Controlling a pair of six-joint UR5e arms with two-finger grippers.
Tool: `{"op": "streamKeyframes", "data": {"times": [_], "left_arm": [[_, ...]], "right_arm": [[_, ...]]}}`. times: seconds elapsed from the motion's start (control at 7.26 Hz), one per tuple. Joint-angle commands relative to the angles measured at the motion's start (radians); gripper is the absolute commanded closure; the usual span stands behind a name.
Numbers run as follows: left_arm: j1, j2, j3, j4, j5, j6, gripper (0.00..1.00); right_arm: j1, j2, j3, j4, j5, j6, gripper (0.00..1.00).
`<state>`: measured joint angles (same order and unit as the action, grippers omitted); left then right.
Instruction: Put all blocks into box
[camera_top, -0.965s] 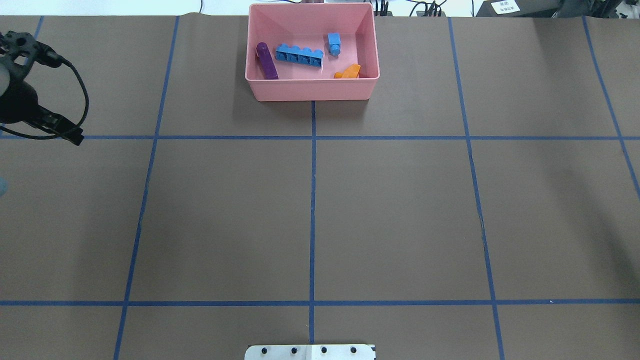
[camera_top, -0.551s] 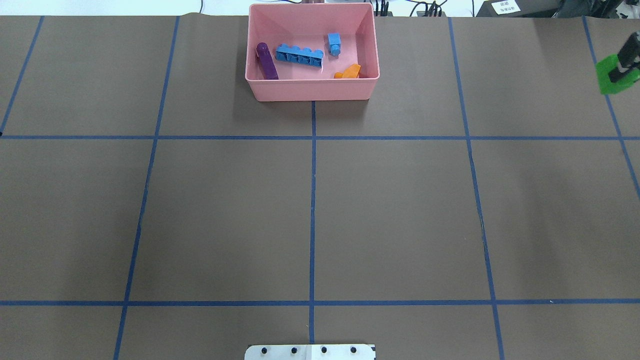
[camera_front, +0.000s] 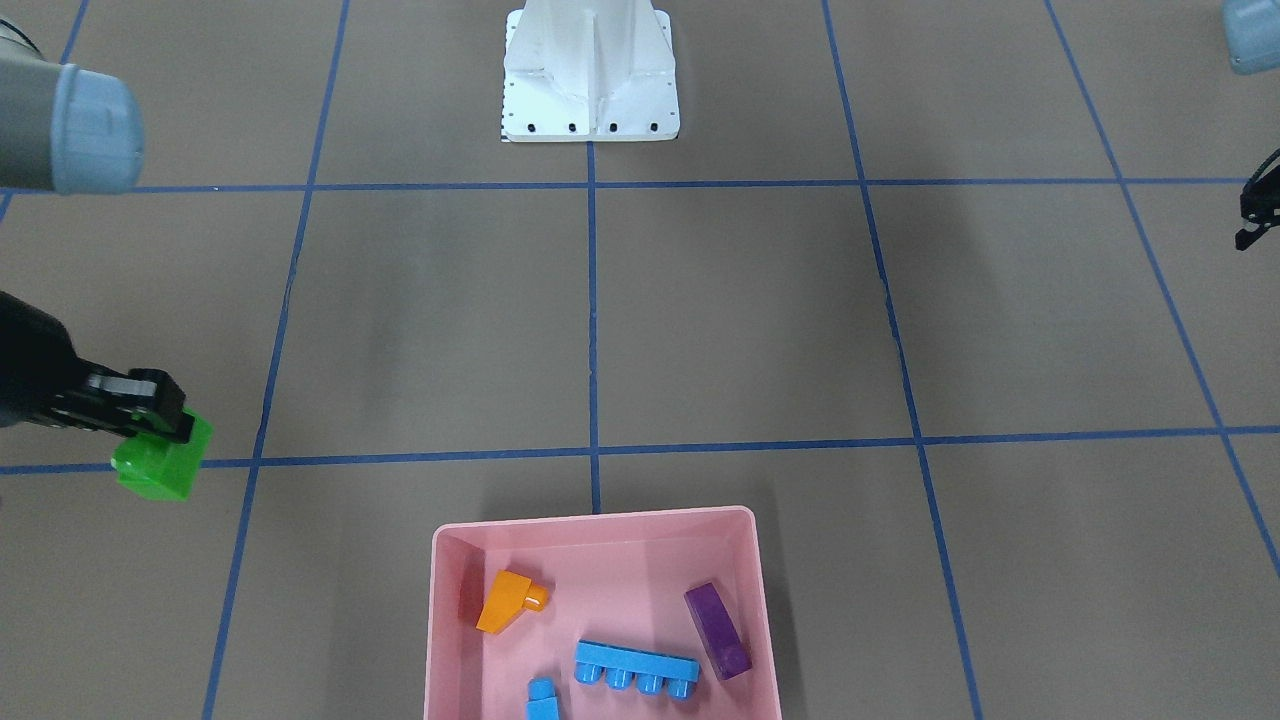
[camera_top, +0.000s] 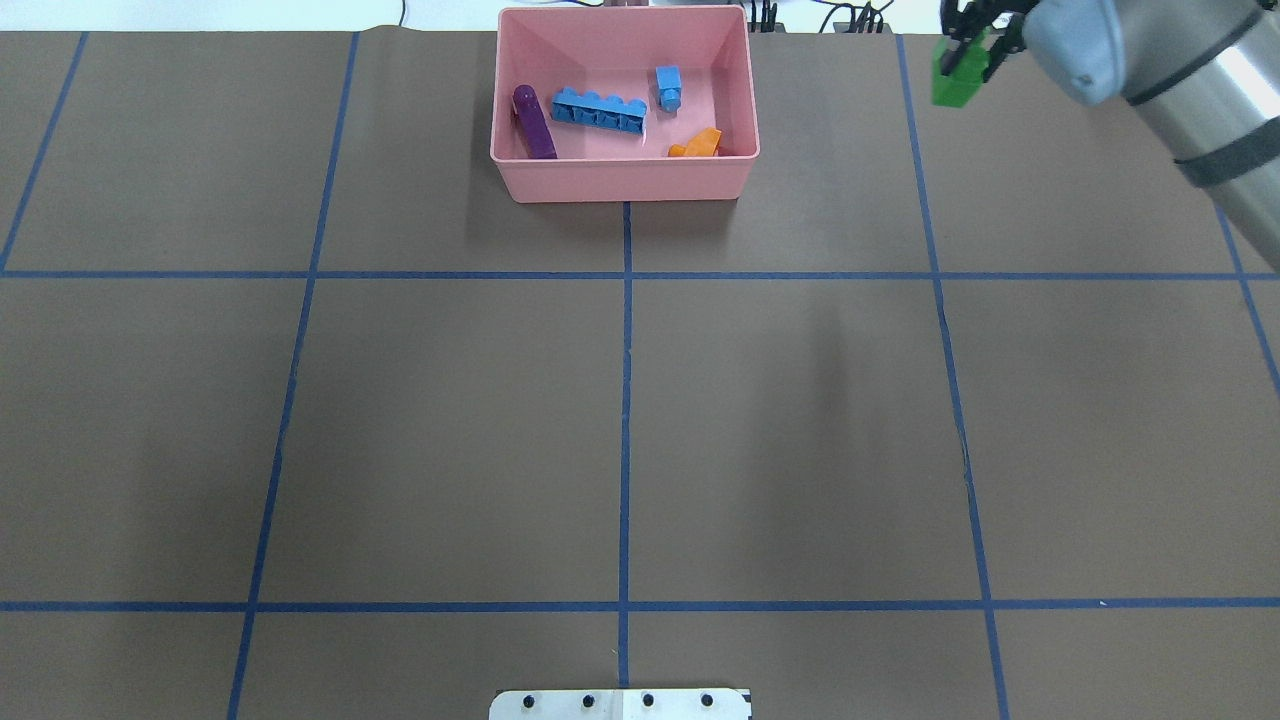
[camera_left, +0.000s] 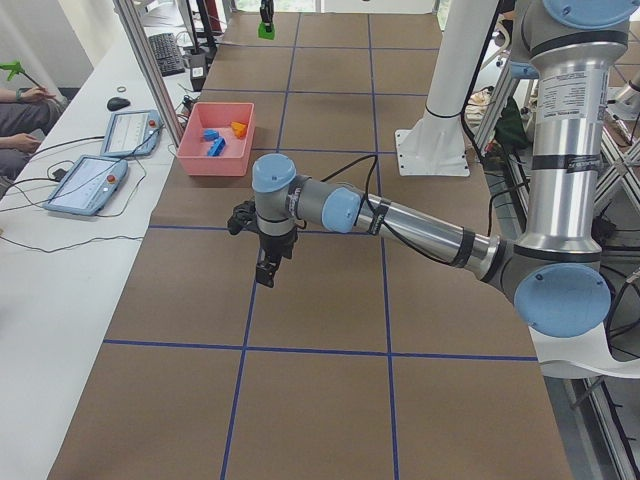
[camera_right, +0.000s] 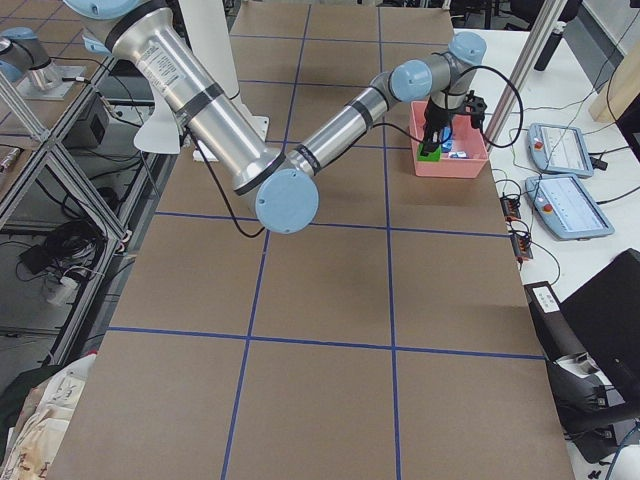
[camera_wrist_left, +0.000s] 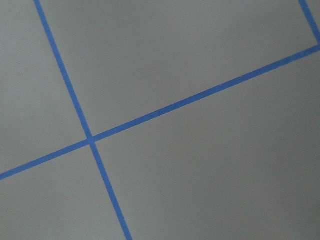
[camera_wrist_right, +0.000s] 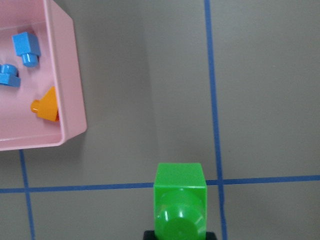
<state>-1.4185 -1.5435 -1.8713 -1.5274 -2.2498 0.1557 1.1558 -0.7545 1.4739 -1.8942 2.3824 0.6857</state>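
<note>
You have the right gripper (camera_top: 962, 48) clamped on the green two-stud block (camera_top: 957, 83). Its fingers pinch the brick from above, and the brick hangs clear of the table (camera_top: 450, 430). In the overhead view the pair is at the table's far edge, to the right of the pink box (camera_top: 620, 182) and apart from it, not over its opening. The right wrist camera looks down on the block's stud. The green brick lines up over a blue tape line, just left of a crossing, and the box's near right corner shows in the upper left of that view.

Four blocks lie inside the box. The purple oblong block (camera_top: 535, 122) rests along the left wall, slightly angled. Just to its right the long blue four-stud block (camera_top: 598, 110) slants across the middle, its studs turned toward the far wall. The tiny blue one-stud block (camera_top: 668, 86) sits in the far right part. The orange sloped block (camera_top: 697, 144) lies in the near right corner, close to the wall.

Your left gripper (camera_left: 265, 268) hangs over the left part of the table, well apart from the box, with its fingers pointing down. Only a sliver of it shows at the front view's edge, and you cannot tell whether its jaws are parted or closed. Its wrist camera shows only brown covering and two crossing tape lines. The white robot base (camera_front: 590, 70) stands at the near middle edge.
</note>
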Motion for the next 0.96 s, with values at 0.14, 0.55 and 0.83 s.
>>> {"op": "streamKeyframes", "data": {"times": [0.14, 0.55, 0.83], "left_arm": [[-0.037, 0.025, 0.018, -0.002, -0.034, 0.084, 0.0], [-0.036, 0.026, 0.023, -0.002, -0.034, 0.078, 0.0], [-0.034, 0.026, 0.023, 0.0, -0.034, 0.074, 0.0]], "right_arm": [[-0.12, 0.236, -0.359, 0.269, -0.069, 0.2, 1.0], [-0.223, 0.435, -0.741, 0.608, -0.221, 0.399, 1.0], [-0.293, 0.446, -0.819, 0.777, -0.325, 0.533, 1.0]]}}
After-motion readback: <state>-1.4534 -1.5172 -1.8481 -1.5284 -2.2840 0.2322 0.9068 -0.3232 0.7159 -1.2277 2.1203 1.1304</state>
